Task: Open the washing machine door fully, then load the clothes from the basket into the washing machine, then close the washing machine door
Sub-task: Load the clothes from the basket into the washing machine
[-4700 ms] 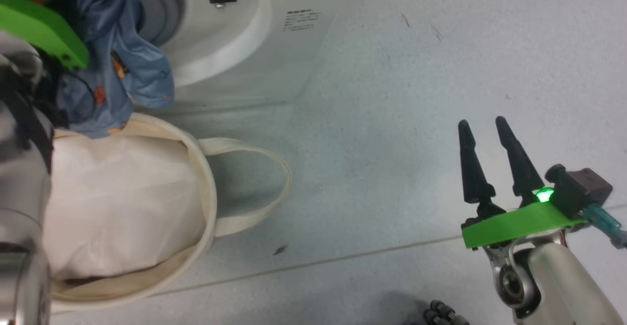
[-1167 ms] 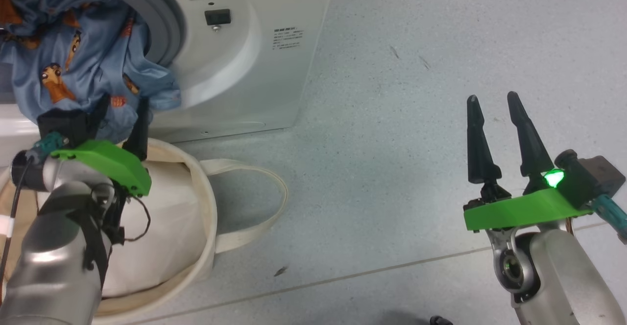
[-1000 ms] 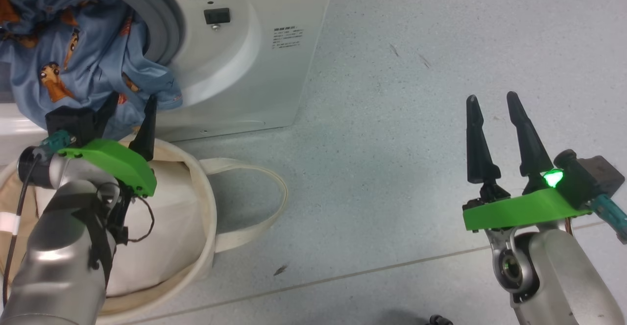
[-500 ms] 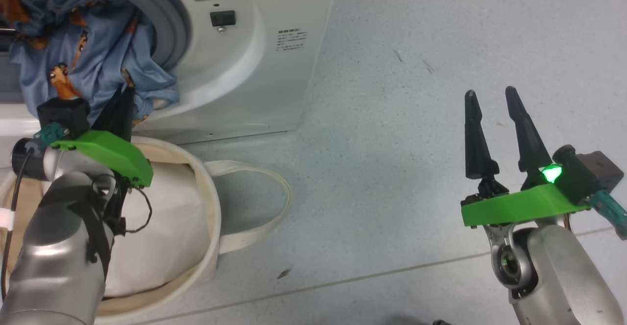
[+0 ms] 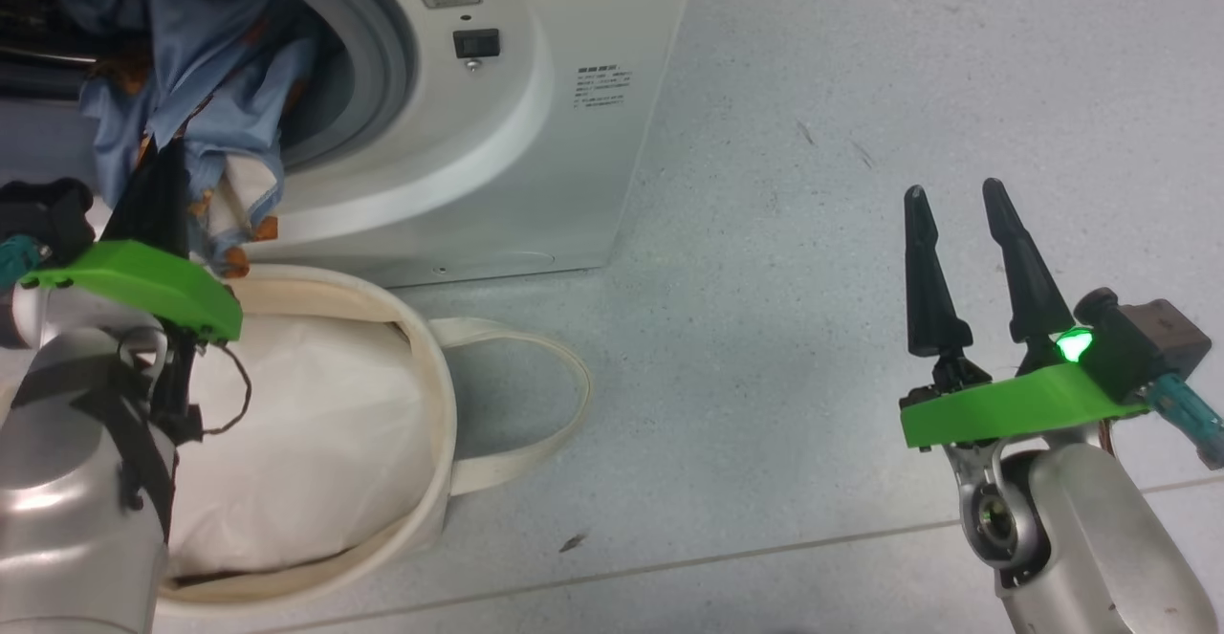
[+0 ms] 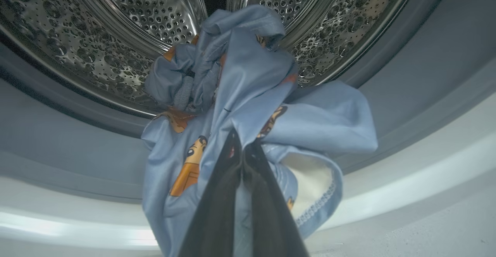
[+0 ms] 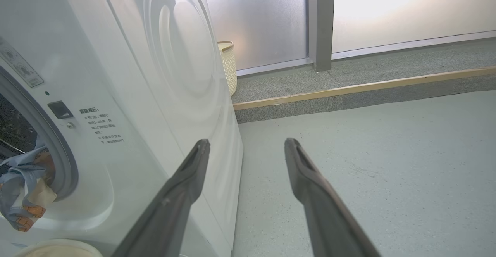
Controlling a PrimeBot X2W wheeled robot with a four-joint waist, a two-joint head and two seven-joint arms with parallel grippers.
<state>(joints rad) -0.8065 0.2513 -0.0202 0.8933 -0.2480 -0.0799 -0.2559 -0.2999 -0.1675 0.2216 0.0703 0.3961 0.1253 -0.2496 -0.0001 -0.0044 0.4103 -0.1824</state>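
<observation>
White washing machine (image 5: 535, 137) takes the upper left of my head view, its top and left side cut off by the frame. Its perforated steel drum (image 6: 116, 36) shows through the left wrist camera. The cream canvas basket (image 5: 421, 357) stands on the grey floor (image 5: 813, 376) just in front of the machine, with its left part hidden behind my left arm. A plain white cloth (image 5: 306, 424) is bunched inside it, and one loop handle (image 5: 535, 404) lies on the floor to its right. The light blue clothes (image 6: 248, 106), printed with small orange-and-black cartoon figures, hang out of the drum mouth over the grey rubber ring (image 6: 426, 86), the lower hem close to the basket rim. My left gripper (image 6: 241, 144) has its jaws pressed together, pinching a fold of that fabric. My right gripper (image 5: 953, 189) hovers well apart over bare floor, jaws spread and empty. The small print (image 7: 101, 127) beside the black latch slot (image 5: 475, 43) is too fine for me to read.
</observation>
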